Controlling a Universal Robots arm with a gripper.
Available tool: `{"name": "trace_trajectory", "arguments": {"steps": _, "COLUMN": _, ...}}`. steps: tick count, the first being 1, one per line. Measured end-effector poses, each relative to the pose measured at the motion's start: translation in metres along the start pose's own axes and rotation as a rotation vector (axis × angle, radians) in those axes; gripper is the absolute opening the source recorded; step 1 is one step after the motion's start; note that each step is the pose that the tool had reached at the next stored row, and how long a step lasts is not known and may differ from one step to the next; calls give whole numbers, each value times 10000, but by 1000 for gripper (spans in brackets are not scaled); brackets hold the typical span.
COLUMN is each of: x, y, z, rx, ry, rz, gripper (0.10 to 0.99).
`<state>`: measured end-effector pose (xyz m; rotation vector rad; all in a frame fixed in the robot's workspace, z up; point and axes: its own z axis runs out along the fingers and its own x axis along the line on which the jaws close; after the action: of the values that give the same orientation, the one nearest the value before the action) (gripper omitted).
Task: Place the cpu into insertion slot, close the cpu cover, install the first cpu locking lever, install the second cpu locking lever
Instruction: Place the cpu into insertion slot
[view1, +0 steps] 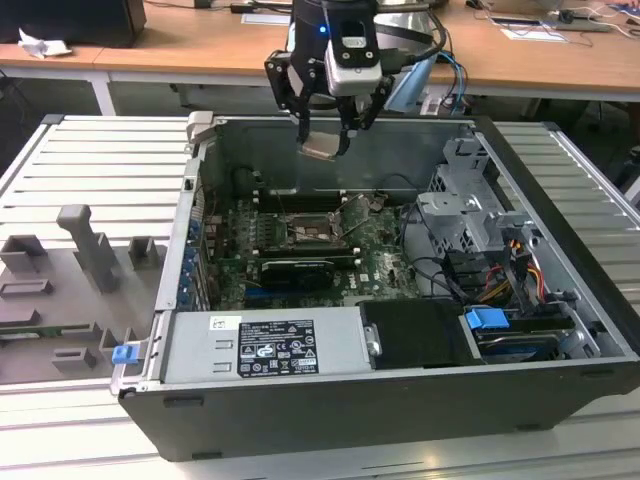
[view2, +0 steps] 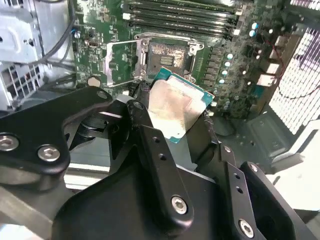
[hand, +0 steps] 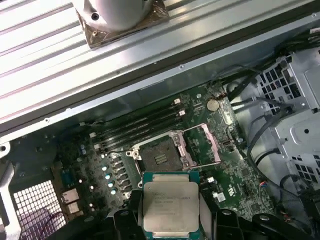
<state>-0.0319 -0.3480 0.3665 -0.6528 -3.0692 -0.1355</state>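
Note:
My gripper (view1: 322, 138) hangs above the open computer case (view1: 560, 300), shut on the cpu (view1: 320, 149), a flat square chip with a silver-tan top. In both wrist views the cpu (view2: 176, 106) (hand: 170, 206) sits between the black fingers (view2: 150, 142) (hand: 125, 220). Well below it on the green motherboard is the insertion slot (view1: 308, 232) (view2: 168, 54) (hand: 160, 156), bare and uncovered. The cpu cover (view2: 122, 62) (hand: 206, 144), a thin metal frame, stands swung open beside the slot. The cpu is clear of the slot, not touching it.
A silver power supply (view1: 265, 345) lies along the case's near side. A grey drive cage (view1: 470, 210) with cables stands at the exterior view's right. Memory slots (hand: 140, 127) run beside the socket. A grey fixture tray (view1: 80, 270) lies outside the case at the exterior view's left.

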Motion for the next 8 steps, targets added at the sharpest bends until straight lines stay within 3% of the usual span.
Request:
{"name": "trace_trajectory", "arguments": {"steps": 3, "x": -1, "y": -1, "z": 15, "rx": -13, "ry": -55, "rz": 649, "gripper": 541}}
{"name": "trace_trajectory", "arguments": {"steps": 8, "x": -1, "y": -5, "z": 58, "rx": -11, "ry": -56, "rz": 662, "gripper": 541}}
